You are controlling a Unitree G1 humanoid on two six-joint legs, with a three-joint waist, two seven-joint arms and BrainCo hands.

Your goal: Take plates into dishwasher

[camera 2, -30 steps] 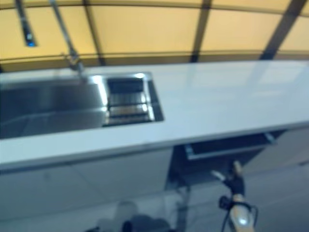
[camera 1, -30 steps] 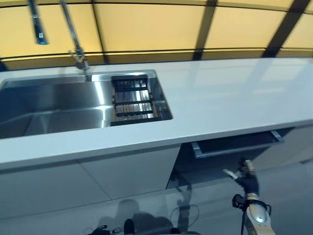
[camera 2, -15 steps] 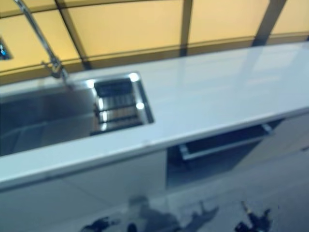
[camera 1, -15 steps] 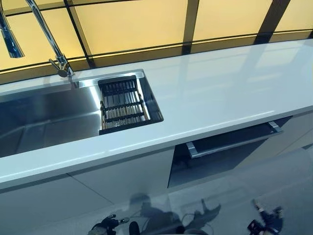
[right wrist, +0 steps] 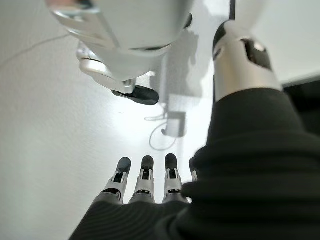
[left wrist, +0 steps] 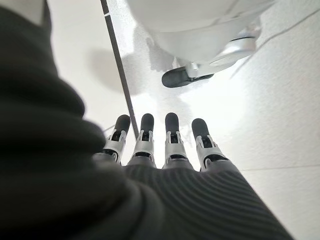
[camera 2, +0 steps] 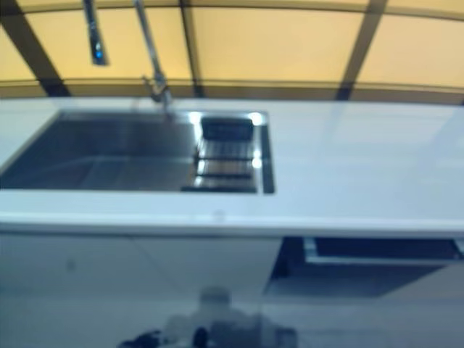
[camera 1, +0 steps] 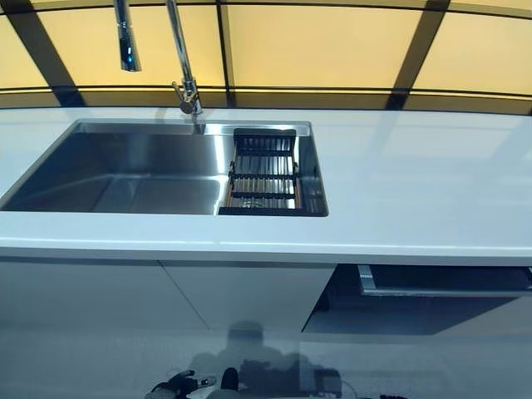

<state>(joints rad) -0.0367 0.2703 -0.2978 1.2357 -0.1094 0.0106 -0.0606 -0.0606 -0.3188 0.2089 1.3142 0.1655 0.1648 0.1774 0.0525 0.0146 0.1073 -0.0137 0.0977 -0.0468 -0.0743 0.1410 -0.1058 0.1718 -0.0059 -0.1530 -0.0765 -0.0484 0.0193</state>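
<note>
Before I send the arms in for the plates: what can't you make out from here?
- Plates: none in any view.
- Sink: its left end is cut off by both eye views' edge.
- Dishwasher interior: hidden under the countertop; only a dark gap shows.
- Left hand, right hand: the right in its wrist view only, both hanging over the floor, holding nothing.

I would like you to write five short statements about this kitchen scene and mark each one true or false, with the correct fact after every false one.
1. A black rack sits in the right end of the sink. True.
2. A stack of plates stands on the counter. False: no plate shows in any view.
3. The dishwasher under the counter is partly open at the top. True.
4. The left hand grips a plate. False: its fingers are straight and hold nothing, with only floor beyond them.
5. The right hand rests on the counter. False: it hangs low above the floor, empty, with straight fingers.
</note>
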